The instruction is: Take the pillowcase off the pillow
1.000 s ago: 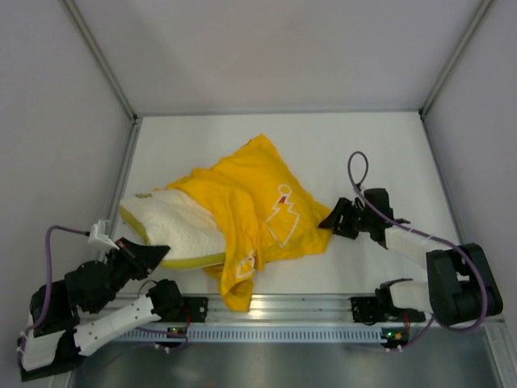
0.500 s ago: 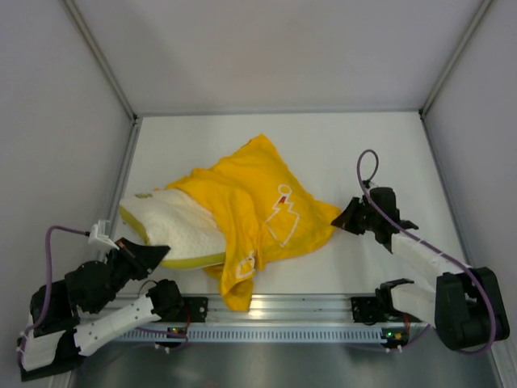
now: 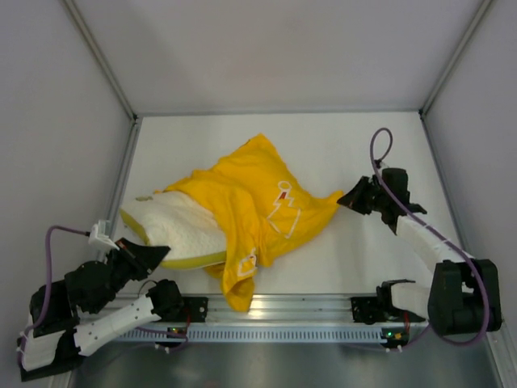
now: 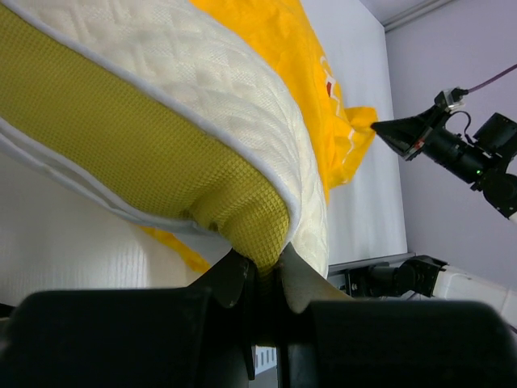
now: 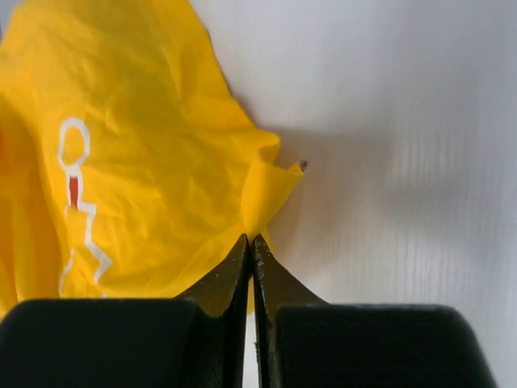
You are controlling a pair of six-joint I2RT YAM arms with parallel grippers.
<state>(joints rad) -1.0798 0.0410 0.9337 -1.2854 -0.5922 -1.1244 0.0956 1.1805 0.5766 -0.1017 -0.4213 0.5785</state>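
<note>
The yellow pillowcase with white prints lies crumpled over the right part of the cream pillow, whose left end pokes out bare. My left gripper is shut on the pillow's near corner; in the left wrist view the jaws pinch the pillow's yellow-green mesh side band. My right gripper is shut on the pillowcase's right corner, drawn out to a point. In the right wrist view the gripper clamps a fold of the yellow pillowcase just above the white table.
Grey walls close the white table on the left, back and right. A metal rail runs along the near edge between the arm bases. The right arm's purple cable loops above its wrist.
The right gripper has closed on the pillowcase's right corner and moved right and away, stretching the cloth that way. The left gripper and the pillow have stayed put.
</note>
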